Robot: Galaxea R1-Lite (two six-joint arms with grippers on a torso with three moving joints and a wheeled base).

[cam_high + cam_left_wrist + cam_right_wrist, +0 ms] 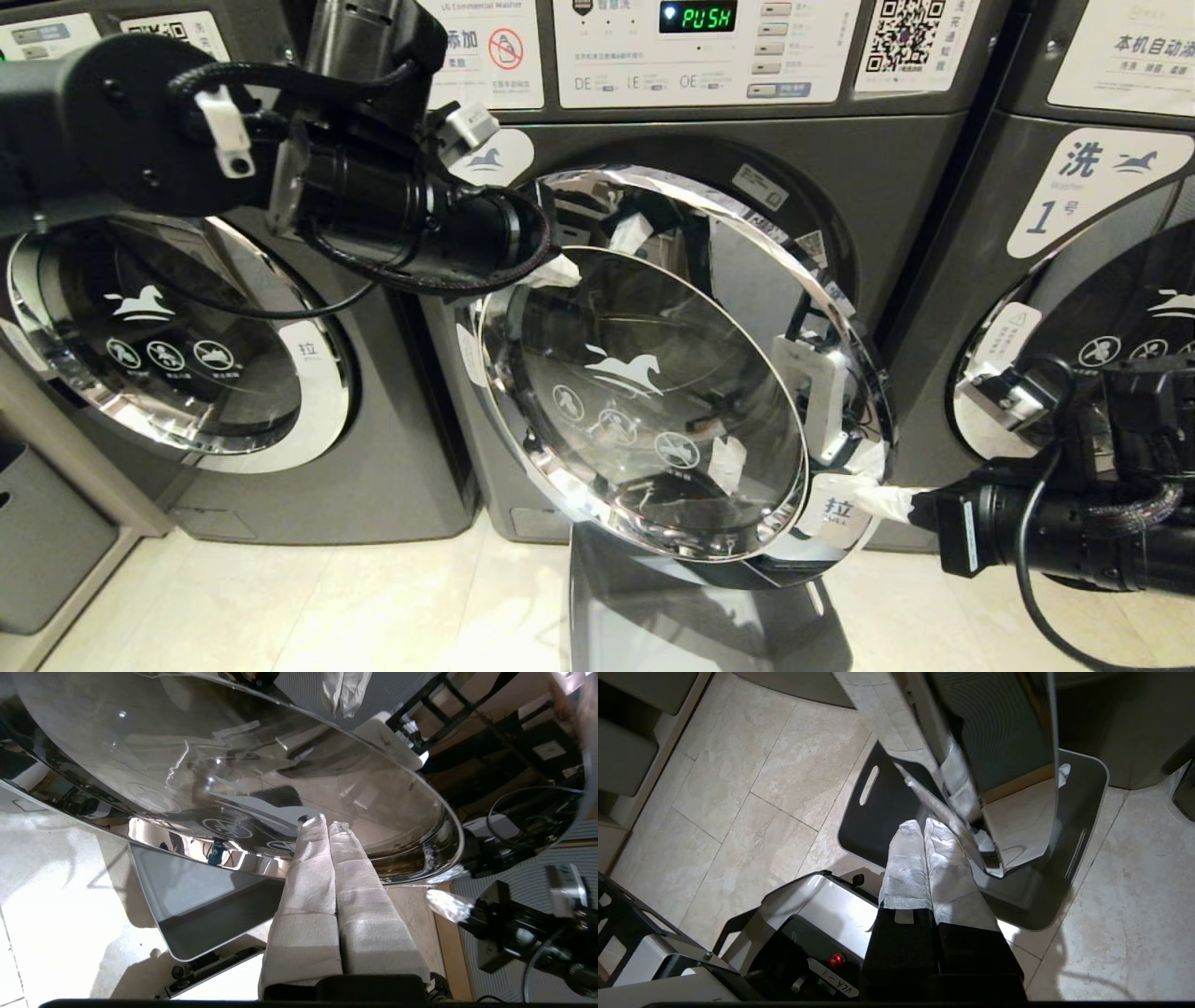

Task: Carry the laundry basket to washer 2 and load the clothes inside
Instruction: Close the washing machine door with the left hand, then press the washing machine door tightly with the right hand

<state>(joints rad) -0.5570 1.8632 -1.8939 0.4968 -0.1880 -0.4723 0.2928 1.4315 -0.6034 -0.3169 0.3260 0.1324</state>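
Sitting on the tiled floor nearest the robot, the laundry basket [887, 826] looks empty (no clothes show in any view), so the loading seems done. Just above it, the right gripper [924, 826] has its wrapped fingers pressed together on nothing, beside the door [653, 392] edge. The left gripper [325, 822], likewise closed and empty, is in front of the glass, clear of it. Behind stands washer 2 [896, 187], door ajar; closing it appears to remain.

Dark grey washer labelled 1 [1074, 308], pale tiled floor [308, 607]
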